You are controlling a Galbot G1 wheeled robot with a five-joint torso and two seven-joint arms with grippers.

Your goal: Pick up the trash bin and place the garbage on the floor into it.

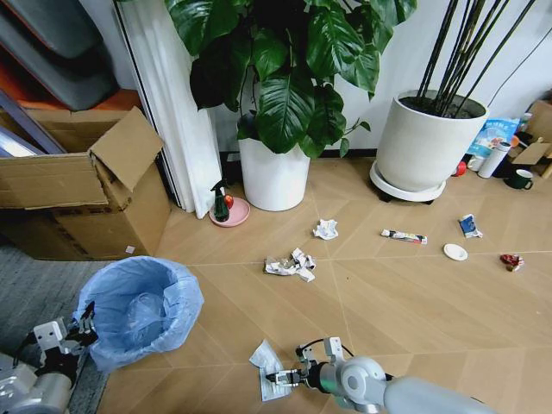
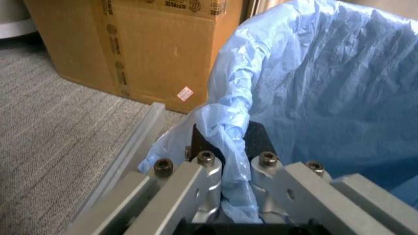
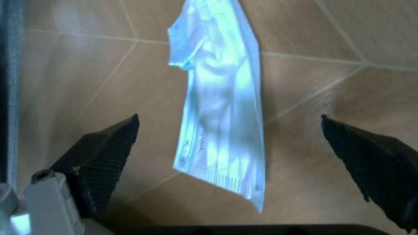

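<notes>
Chevron wooden floor point(image 1: 405, 310) is carrying scattered litter. Cardboard box point(image 1: 82, 185) is sitting at far left, beside the carpet.

Trash bin point(image 1: 142, 309), lined with a light-blue bag, is standing at lower left on the floor near the carpet edge. Left gripper point(image 2: 236, 188) is clamping the bin's near rim, fingers point(image 2: 203, 182) pinching bag and wall together.

Right gripper point(image 3: 228, 147) is hovering low over a light-blue face mask point(image 3: 219, 103) at bottom centre of the head view; jaws are spread wide on either side of it, not touching it.

Farther off: crumpled paper wads point(image 1: 291, 264), a flat tube point(image 1: 404, 236), white disc point(image 1: 455, 252), blue-white packet point(image 1: 469, 226), red wrapper point(image 1: 512, 261).
</notes>
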